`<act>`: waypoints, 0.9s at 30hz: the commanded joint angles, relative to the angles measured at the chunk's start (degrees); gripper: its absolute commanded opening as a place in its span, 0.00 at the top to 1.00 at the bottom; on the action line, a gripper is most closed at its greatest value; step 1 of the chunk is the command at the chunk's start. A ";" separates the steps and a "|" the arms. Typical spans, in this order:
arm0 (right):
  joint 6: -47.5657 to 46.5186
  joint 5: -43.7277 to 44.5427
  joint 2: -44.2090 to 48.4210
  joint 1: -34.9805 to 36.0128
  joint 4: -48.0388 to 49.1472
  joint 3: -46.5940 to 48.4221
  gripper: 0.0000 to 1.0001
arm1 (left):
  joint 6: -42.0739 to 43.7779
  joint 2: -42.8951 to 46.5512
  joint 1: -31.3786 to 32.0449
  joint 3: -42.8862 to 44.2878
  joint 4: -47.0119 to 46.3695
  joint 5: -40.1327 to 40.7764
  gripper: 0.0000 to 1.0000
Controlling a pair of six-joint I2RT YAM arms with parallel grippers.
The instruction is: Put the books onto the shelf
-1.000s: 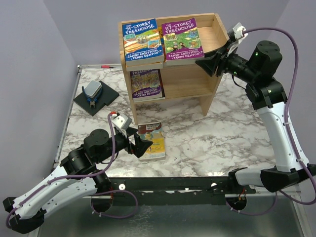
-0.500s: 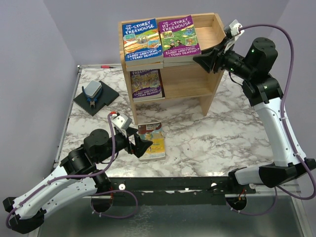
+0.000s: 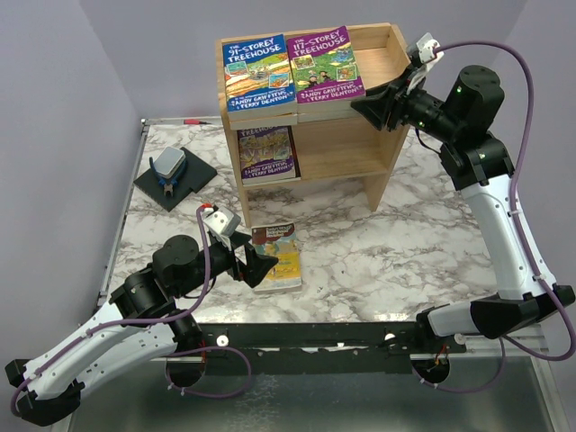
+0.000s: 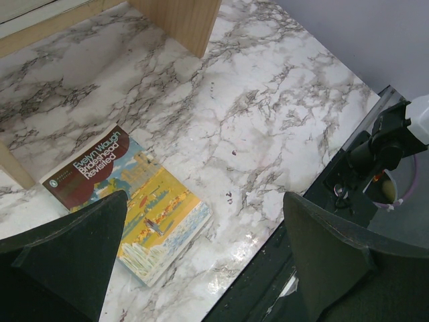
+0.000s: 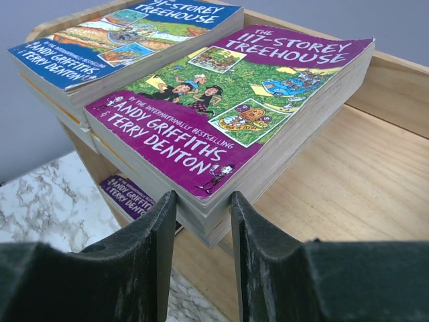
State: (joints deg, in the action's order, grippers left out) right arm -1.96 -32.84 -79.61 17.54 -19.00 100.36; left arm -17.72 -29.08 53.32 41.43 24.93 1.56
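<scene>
The wooden shelf (image 3: pixel 382 52) stands at the back of the marble table. On its top lie a blue Treehouse book (image 3: pixel 259 74) and a purple one (image 3: pixel 328 63), each on another book. A third Treehouse book (image 3: pixel 267 155) rests on the lower tier. My right gripper (image 3: pixel 360 101) is at the shelf top. In the right wrist view its fingers (image 5: pixel 203 196) pinch the near corner of the purple book (image 5: pixel 228 100), beside the blue book (image 5: pixel 127 33). My left gripper (image 3: pixel 263 266) stands wide open well above the table, next to a yellow paperback (image 4: pixel 151 215) lying flat.
A black square pad (image 3: pixel 193 178) with a blue-grey tool (image 3: pixel 168 166) sits at the left of the table. The yellow paperback (image 3: pixel 281 259) lies near the table's front edge. The right quarter of the shelf top (image 5: pixel 362 181) is bare wood.
The right gripper moved in toward the shelf and narrowed on the purple book's corner. That book slid back on the shelf top. The left arm stayed still.
</scene>
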 commanded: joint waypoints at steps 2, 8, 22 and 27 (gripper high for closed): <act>0.63 3.67 -1.42 1.09 1.82 1.25 0.62 | 0.60 0.31 -0.23 -0.70 -1.03 0.18 0.01; 0.89 6.67 0.40 1.09 2.61 0.05 0.55 | 0.49 0.43 -0.23 -0.79 -1.02 0.37 0.01; 4.61 15.97 13.28 1.09 1.93 -10.29 0.32 | -1.14 0.20 -0.23 -0.51 -0.71 2.74 0.01; 7.70 14.47 20.23 1.04 0.01 -18.73 0.22 | -5.01 -1.64 -0.23 0.33 0.30 5.43 0.01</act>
State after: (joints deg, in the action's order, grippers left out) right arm 2.66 -19.33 -63.90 18.33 -17.56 87.05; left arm -19.14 -29.34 53.32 41.43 24.97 3.42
